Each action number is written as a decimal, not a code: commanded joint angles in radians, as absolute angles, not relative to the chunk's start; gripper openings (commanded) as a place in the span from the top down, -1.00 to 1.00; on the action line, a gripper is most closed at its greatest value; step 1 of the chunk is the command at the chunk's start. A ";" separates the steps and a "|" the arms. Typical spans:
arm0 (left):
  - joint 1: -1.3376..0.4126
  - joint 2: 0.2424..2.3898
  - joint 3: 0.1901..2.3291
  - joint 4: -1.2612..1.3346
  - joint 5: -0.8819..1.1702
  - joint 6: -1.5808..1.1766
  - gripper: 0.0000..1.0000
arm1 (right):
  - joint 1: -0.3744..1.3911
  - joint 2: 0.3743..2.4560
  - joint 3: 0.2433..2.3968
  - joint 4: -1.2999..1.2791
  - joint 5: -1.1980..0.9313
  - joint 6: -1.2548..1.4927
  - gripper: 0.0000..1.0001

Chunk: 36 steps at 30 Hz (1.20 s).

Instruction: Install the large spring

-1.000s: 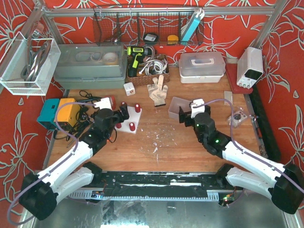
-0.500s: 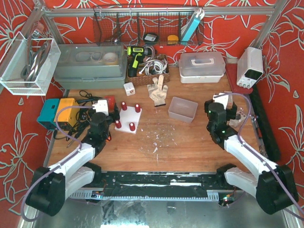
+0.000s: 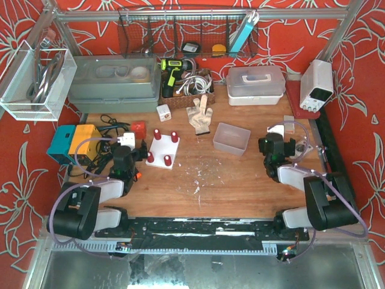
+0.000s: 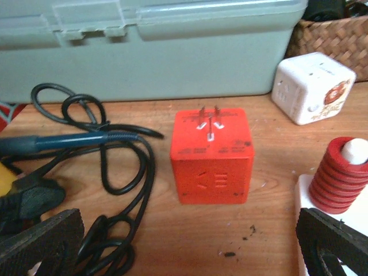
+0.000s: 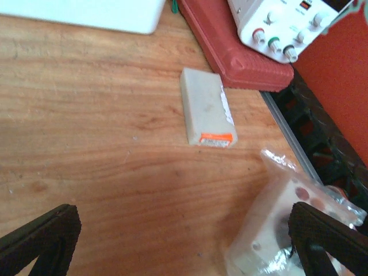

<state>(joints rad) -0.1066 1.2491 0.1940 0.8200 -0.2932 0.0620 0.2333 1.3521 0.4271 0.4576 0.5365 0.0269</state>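
A white base plate [image 3: 161, 149] in the middle left of the table carries red coil springs [image 3: 174, 137] on its pegs. One red spring [image 4: 339, 175] on a white peg shows at the right edge of the left wrist view. I cannot tell which spring is the large one. My left gripper [image 3: 124, 155] is open and empty, low over the table left of the plate, with its black fingers [image 4: 40, 241] wide apart. My right gripper [image 3: 274, 146] is open and empty at the right, next to a bagged white block [image 5: 287, 230].
A red plug cube [image 4: 211, 155], black cables [image 4: 109, 172] and a white cube [image 4: 313, 86] lie ahead of the left gripper. A clear tub [image 3: 231, 138], a small white box [image 5: 207, 115], a red mat [image 5: 236, 52] and a power supply [image 3: 317, 84] are on the right.
Both arms have drawn back toward their bases. The left gripper left the spring plate and moved left. The right gripper left the clear tub and moved right, to beside the bagged block.
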 commanded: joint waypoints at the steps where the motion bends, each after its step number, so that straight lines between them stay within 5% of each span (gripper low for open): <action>1: -0.092 1.290 0.224 0.915 -0.207 0.108 -1.00 | 0.188 1.389 0.382 0.707 0.447 -0.002 -0.98; 8: -0.093 1.248 0.190 0.928 -0.095 0.114 -1.00 | 0.172 1.434 0.248 1.011 0.359 -0.029 -0.98; 15: -0.092 1.327 0.046 1.299 -0.039 0.055 -1.00 | 0.168 1.423 0.273 0.915 0.378 -0.010 -0.98; 36: -0.079 1.410 0.109 1.249 -0.063 0.032 -1.00 | 0.168 1.414 0.276 0.894 0.377 -0.008 -0.98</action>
<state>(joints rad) -0.0849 1.4105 0.1013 1.2114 -0.0505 0.0357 0.1730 1.4193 0.2665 0.8757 0.3809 -0.0090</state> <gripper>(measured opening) 0.998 0.989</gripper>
